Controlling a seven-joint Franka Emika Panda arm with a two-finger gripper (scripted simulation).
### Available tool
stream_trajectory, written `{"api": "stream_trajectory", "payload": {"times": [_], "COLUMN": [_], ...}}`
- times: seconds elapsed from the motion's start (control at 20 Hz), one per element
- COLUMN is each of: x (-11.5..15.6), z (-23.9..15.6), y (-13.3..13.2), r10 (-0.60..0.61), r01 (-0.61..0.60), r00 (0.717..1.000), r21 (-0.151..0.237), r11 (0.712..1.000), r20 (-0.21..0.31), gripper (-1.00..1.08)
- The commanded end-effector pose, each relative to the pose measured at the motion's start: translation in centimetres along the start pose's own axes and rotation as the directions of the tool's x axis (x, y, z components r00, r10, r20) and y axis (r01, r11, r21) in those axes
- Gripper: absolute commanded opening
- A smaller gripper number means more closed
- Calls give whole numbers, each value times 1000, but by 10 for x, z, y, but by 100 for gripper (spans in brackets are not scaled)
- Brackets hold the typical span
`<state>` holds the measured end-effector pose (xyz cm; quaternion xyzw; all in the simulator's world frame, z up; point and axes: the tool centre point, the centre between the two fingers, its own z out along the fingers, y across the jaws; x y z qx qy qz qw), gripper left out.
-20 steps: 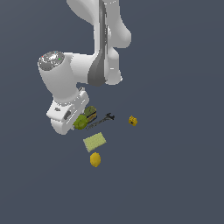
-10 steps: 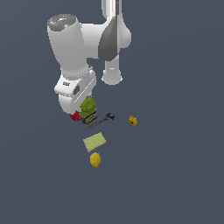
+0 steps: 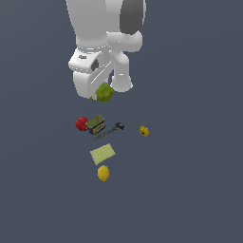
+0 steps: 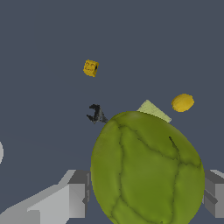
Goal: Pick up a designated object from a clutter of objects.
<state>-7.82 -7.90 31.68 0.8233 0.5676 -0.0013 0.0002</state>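
Hanging clear of the floor, the green blob [image 3: 104, 92] sits pinched in the gripper [image 3: 100, 95], upper centre of the exterior frame. In the wrist view the blob [image 4: 146, 168] fills the lower middle, a finger [image 4: 78, 194] pressed to one flank and the other finger [image 4: 214, 194] to the opposite flank.

Change: a second ago the hand was down among the clutter with the blob low beside the box; half a second ago it was rising. Now blob and hand stand well above the rest. Judgement: the pick is essentially done, provided the grip holds.

Left below, mid-frame: red ball [image 3: 81, 124] touching the olive-and-yellow box [image 3: 96, 124]; black wrench [image 3: 110, 130] just beside the box; yellow cube [image 3: 144, 131] apart, right; pale-green pad [image 3: 103, 154] and lemon [image 3: 103, 173] lower down.

Writing: markings on box and cube, too small to read.
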Motion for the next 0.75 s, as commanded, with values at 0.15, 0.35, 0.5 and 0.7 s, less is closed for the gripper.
{"api": "stream_trajectory", "payload": {"times": [0.15,0.35,0.5,0.7], "x": [10,15,17,18], "z": [-32,-48,-55,-58], "y": [-22,-32,-37,-38], "r10": [0,0,0,0], "r01": [0,0,0,0], "r00": [1000,1000,1000,1000], "r21": [-1,-1,-1,-1], "r11": [1000,1000,1000,1000], "r20": [-1,-2,-2,-2], "gripper": [-100,-100,-100,-100]}}
